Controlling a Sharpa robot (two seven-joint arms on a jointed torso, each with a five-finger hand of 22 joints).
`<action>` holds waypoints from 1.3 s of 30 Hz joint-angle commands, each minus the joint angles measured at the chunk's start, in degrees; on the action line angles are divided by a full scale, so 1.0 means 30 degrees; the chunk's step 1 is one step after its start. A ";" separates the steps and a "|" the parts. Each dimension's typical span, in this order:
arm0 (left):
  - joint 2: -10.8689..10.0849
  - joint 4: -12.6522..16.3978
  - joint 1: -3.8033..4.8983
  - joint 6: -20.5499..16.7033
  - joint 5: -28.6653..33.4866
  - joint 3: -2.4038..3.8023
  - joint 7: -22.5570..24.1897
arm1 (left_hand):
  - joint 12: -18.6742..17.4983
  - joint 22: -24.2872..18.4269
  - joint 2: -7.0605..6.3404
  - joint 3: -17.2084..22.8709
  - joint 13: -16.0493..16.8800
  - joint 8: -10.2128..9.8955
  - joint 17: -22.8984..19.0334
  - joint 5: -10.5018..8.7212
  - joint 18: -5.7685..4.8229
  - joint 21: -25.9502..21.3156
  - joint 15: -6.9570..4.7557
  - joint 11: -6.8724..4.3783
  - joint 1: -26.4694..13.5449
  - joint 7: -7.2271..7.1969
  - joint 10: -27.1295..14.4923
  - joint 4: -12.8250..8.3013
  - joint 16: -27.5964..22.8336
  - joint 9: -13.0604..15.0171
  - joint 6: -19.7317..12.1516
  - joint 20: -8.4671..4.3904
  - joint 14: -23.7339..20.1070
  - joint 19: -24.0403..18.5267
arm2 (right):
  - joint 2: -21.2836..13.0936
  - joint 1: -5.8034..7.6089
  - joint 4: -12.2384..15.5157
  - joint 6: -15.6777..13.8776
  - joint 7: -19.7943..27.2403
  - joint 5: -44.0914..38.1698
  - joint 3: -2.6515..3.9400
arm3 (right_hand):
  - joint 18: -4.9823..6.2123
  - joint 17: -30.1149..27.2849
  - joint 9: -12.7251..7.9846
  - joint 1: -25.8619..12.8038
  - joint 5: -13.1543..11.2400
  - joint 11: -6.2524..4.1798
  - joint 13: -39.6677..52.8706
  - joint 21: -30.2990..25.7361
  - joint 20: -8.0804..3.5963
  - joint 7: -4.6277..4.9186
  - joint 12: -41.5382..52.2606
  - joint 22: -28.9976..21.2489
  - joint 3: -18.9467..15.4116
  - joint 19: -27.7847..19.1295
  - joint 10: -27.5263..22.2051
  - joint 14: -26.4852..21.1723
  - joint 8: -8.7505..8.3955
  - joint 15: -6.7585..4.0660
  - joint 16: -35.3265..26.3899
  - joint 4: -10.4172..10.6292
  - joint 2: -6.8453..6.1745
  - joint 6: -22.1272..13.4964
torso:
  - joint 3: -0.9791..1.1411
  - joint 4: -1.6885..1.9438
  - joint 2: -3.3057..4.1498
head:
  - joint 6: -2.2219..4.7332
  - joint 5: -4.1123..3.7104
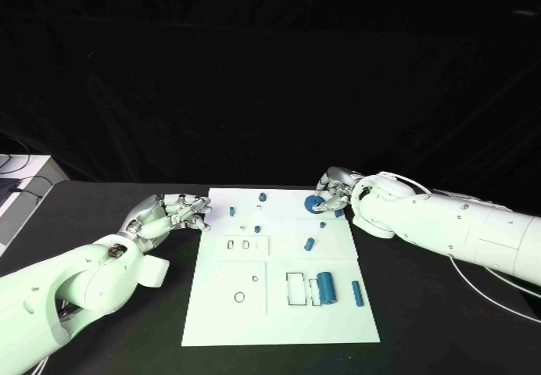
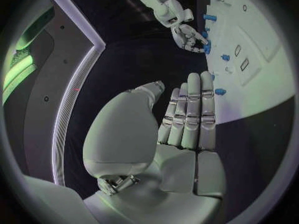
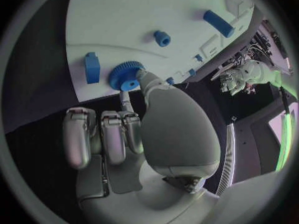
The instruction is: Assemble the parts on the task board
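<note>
Head view gives you the layout: the task board (image 1: 282, 266) lies in the middle of the black table (image 1: 112, 205), with the right hand (image 1: 329, 194) at its far right edge and the left hand (image 1: 171, 215) just off its left edge. Your right hand pinches a blue toothed gear (image 3: 126, 75) between its thumb and a finger, and the gear sits low against the board, which suggests it is being lifted from or set onto its place there; which of the two, you cannot tell. Your left hand holds nothing: in the left wrist view its fingers (image 2: 191, 113) lie straight and side by side, pointing toward the board, likely parked clear so the right arm has room. Counting the loose blue pieces from above, you have one large cylinder (image 1: 328, 287) beside the near recesses, one slim pin (image 1: 357, 293) just beside it, one short peg (image 1: 309, 244) mid-board, and about five small studs toward the far end, too small to count surely. Most parts lie unseated, so the assembly looks early.
</note>
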 commanded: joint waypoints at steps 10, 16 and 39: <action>0.0014 0.0051 0.0001 0.0312 0.0092 0.0014 0.0046 | -0.0097 0.0051 0.0027 0.0112 -0.0003 -0.0095 0.0058 -0.0035 0.0024 0.0118 0.0028 0.0015 0.0195 -0.0015 -0.0161 -0.0017 0.0130 0.0028 -0.0144 0.0027 -0.0140 -0.0157 | 0.0000 -0.0025 -0.0011 0.0304 0.0053 -0.0318 -0.0032 | -0.0411 0.3675 -0.0063 0.1041 0.2198 0.0224 0.5029 0.0271 0.0275 0.0172 0.0041 0.2855 0.1937 0.0930 0.1999 0.1707 0.0277 0.0261 0.0103 -0.0399 0.0223 -0.0161 | -0.0014 0.0016 0.0002 | -0.0016 -0.0071; 0.0016 0.0045 -0.0003 0.0326 0.0092 0.0014 0.0044 | -0.0097 0.0051 0.0027 0.0112 -0.0003 -0.0095 0.0058 -0.0035 0.0024 0.0118 0.0028 0.0015 0.0195 -0.0015 -0.0161 -0.0017 0.0130 0.0028 -0.0144 0.0027 -0.0140 -0.0157 | -0.0113 -0.0040 0.0373 -0.0393 0.0273 -0.0707 -0.0038 | -0.0428 0.3666 -0.0043 0.0662 0.2261 0.0137 0.5029 0.0349 0.0250 0.0075 0.0041 0.2963 0.2680 0.0958 0.1999 0.1703 0.0502 0.0209 0.0101 -0.0329 0.0152 0.0213 | -0.0029 0.0021 -0.0014 | 0.0034 -0.0068; 0.0032 0.0146 -0.0069 0.0376 0.0092 0.0014 0.0088 | -0.0097 0.0084 0.0048 0.0161 -0.0003 -0.0102 0.0101 -0.0035 0.0025 0.0171 0.0030 0.0015 0.0209 -0.0021 -0.0168 -0.0044 0.0153 0.0040 -0.0144 0.0029 -0.0166 -0.0194 | 0.0369 -0.0241 0.3467 -0.4942 0.0179 -0.5299 -0.0009 | -0.0494 0.3626 -0.0054 -0.0443 0.1064 -0.0006 0.5029 0.0580 0.0131 -0.0097 0.0041 0.3261 0.2795 0.1080 0.1999 0.1695 0.0670 0.0072 0.0088 -0.0088 -0.0460 0.0430 | -0.0057 0.0017 0.0014 | 0.0237 0.0079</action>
